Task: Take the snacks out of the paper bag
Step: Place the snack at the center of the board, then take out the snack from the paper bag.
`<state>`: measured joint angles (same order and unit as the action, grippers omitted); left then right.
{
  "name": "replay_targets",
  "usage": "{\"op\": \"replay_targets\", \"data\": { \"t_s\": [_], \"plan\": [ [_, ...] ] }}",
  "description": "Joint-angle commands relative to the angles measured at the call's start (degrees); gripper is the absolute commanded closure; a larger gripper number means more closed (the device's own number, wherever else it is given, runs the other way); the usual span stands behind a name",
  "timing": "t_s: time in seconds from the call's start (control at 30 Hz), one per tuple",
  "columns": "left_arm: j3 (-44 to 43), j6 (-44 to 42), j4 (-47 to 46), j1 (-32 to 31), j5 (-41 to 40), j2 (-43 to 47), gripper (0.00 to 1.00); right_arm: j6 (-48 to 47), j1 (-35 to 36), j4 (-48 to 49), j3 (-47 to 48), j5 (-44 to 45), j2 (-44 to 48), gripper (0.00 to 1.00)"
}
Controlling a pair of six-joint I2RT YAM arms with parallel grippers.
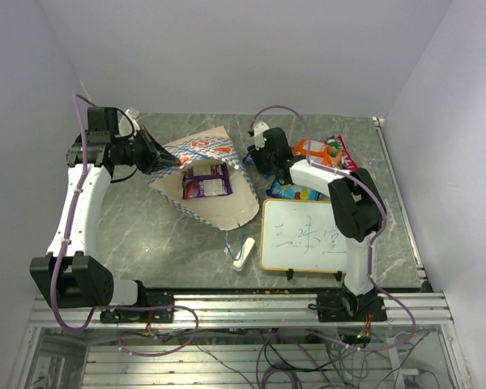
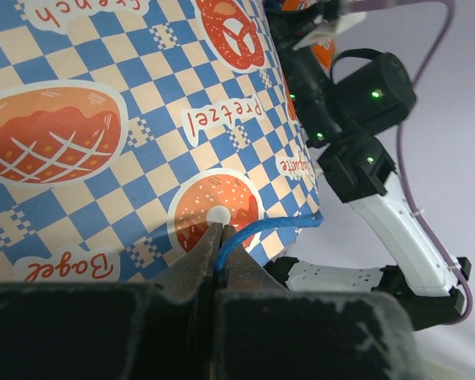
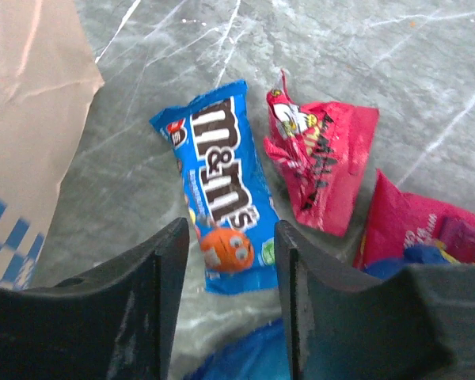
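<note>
Above blue packet (image 3: pixel 222 190), right pincer (image 3: pixel 229 228) agape

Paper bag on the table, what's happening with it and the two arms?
The left claw is shut on the blue cord handle of the paper bag. The right claw hangs open over a blue M&M's packet on the table beside red packets. A purple packet lies at the bag, in or on it I cannot tell.
</note>
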<state>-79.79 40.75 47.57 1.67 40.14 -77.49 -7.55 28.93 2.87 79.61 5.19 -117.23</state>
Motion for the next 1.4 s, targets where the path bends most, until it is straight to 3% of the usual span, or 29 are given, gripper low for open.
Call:
{"op": "replay_targets", "data": {
  "t_s": [0.0,0.17,0.37,0.5,0.63,0.77,0.97,1.13,1.27,1.37],
  "plan": [
    [2.4,0.2,-1.4,0.3,1.9,3.2,0.93,-0.6,0.0,0.3,-3.0,-1.2,9.9,0.49],
    [3.3,-0.6,0.0,0.2,0.9,5.0,0.93,-0.3,0.9,0.4,-8.7,-5.7,20.2,0.46],
    [6.3,0.4,-0.9,-0.3,1.3,7.2,0.93,-4.3,5.0,1.4,-17.7,-17.4,35.9,0.45],
    [8.7,0.7,-1.3,-0.6,1.3,8.4,0.93,-10.8,11.0,-0.1,-25.3,-24.2,46.9,0.43],
    [9.5,0.4,-0.5,-1.0,0.4,8.8,0.93,-16.5,20.7,-1.1,-29.1,-24.1,51.1,0.42],
    [10.8,1.5,-1.6,-1.9,1.5,8.5,0.93,-19.3,26.4,2.8,-29.8,-23.2,46.3,0.46],
    [9.5,3.9,-3.4,-4.6,0.9,8.3,0.93,-28.6,29.1,10.4,-26.1,-20.7,32.7,0.72],
    [6.8,4.6,-4.0,-6.1,1.3,6.1,0.93,-34.8,30.0,17.9,-22.6,-12.2,21.2,0.73],
    [4.6,4.1,-3.6,-6.2,1.3,4.4,0.93,-36.2,29.8,26.6,-20.5,-6.3,13.3,0.85],
    [2.7,2.9,-2.2,-6.3,1.4,3.6,0.93,-35.8,29.6,29.7,-18.4,-4.7,8.1,0.82]
  ]
}}
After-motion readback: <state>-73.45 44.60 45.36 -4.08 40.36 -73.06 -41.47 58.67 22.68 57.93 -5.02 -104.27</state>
